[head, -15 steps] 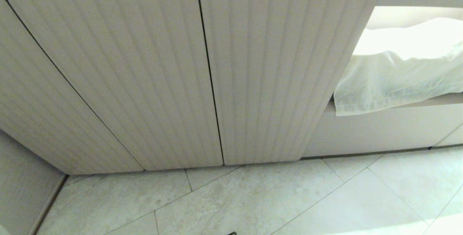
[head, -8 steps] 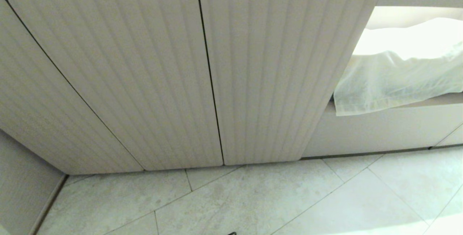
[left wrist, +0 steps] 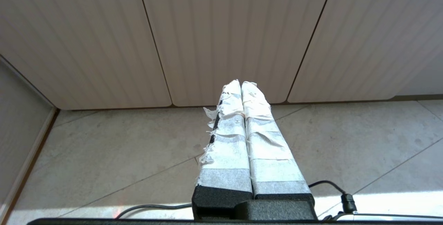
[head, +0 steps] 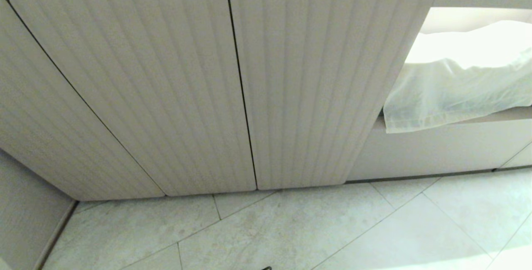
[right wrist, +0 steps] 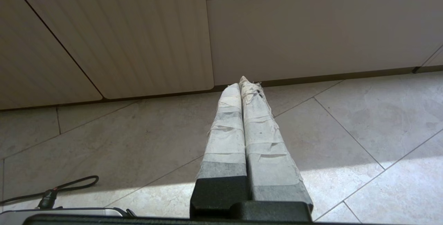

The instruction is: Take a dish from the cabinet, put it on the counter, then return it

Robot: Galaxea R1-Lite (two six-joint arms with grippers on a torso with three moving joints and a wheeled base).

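Left gripper (left wrist: 241, 83): tape-wrapped fingers pressed together, empty, hanging low over the pale stone-tile floor (head: 291, 228), aimed at the beige cabinet (head: 166, 87) with ribbed, round-cornered doors, all closed. Right gripper (right wrist: 239, 83): same pose, fingers together, empty. White cloth (head: 453, 91) drapes the open shelf right of the cabinet. Black cable (right wrist: 65, 185) lies on the tiles. Dish isn't visible.

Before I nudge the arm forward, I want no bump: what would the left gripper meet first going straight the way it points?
Probably the cabinet. The left gripper, shut and empty, aims over the floor at the foot of its closed doors. Depth is unclear.
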